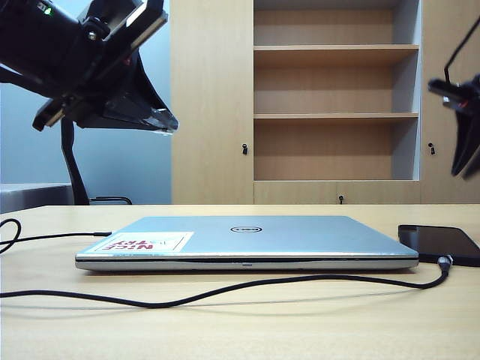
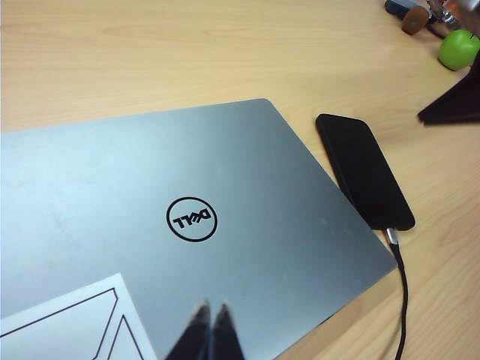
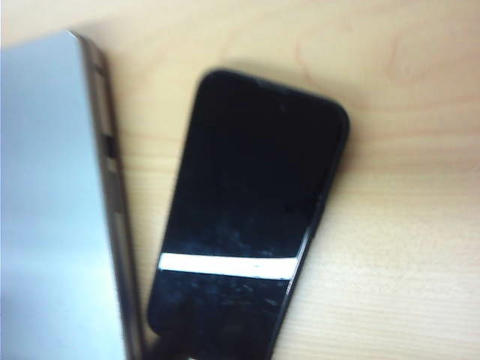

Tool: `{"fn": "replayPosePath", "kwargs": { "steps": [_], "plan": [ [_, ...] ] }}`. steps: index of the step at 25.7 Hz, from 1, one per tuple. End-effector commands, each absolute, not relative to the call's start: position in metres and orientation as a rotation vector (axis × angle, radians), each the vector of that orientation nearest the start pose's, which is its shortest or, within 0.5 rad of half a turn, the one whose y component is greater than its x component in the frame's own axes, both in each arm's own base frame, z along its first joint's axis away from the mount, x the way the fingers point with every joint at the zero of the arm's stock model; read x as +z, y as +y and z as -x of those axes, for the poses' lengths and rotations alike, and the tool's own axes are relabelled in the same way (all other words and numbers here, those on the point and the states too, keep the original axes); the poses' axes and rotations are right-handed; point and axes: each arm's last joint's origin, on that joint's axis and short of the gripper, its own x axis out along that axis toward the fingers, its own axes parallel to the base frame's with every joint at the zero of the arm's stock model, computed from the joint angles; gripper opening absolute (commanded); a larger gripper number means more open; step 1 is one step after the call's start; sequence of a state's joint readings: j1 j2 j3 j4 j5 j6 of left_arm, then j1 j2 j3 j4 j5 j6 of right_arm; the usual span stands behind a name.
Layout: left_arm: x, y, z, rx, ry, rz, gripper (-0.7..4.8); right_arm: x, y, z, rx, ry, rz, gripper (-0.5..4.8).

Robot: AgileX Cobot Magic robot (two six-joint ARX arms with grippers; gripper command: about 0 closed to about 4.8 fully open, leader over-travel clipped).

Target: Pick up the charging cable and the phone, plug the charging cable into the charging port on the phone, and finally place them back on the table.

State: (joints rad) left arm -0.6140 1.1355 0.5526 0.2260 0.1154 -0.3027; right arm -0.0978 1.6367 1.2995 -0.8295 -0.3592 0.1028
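The bench (image 1: 240,322) carries everything, and the task looks all but finished. On it lies the closed silver laptop (image 1: 247,240), directly under the left gripper (image 2: 211,319), whose fingers are pressed together on nothing, raised clear above the lid. The right gripper (image 1: 459,112) hangs high above the phone (image 3: 251,217); its jaws are out of its own camera's sight, so I cannot tell their spread, but it appears to carry nothing. The phone rests flat beside the laptop, below that gripper. The charging cable (image 1: 225,289) trails across the bench, its plug (image 2: 392,237) seemingly seated in the charging port; only withdrawing remains.
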Motion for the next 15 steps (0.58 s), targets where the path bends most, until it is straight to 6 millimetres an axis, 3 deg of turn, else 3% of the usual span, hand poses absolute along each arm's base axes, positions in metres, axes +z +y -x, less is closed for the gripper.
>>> {"fn": "replayPosePath", "kwargs": {
  "steps": [1, 7, 9, 15],
  "plan": [
    [0.236, -0.137, -0.189, -0.678, 0.413, 0.168, -0.05, 0.280, -0.017, -0.319, 0.207, 1.095, -0.311, -0.03],
    [0.246, -0.128, -0.176, -0.677, 0.433, 0.130, -0.05, 0.320, -0.004, -0.288, 0.206, 0.932, -0.234, -0.02],
    [0.247, -0.121, -0.169, -0.661, 0.469, 0.122, -0.05, 0.331, 0.005, -0.264, 0.221, 0.821, -0.193, -0.02],
    [0.240, -0.106, -0.160, -0.621, 0.495, 0.123, -0.05, 0.329, 0.018, -0.214, 0.248, 0.587, -0.160, -0.02]
  ]
}}
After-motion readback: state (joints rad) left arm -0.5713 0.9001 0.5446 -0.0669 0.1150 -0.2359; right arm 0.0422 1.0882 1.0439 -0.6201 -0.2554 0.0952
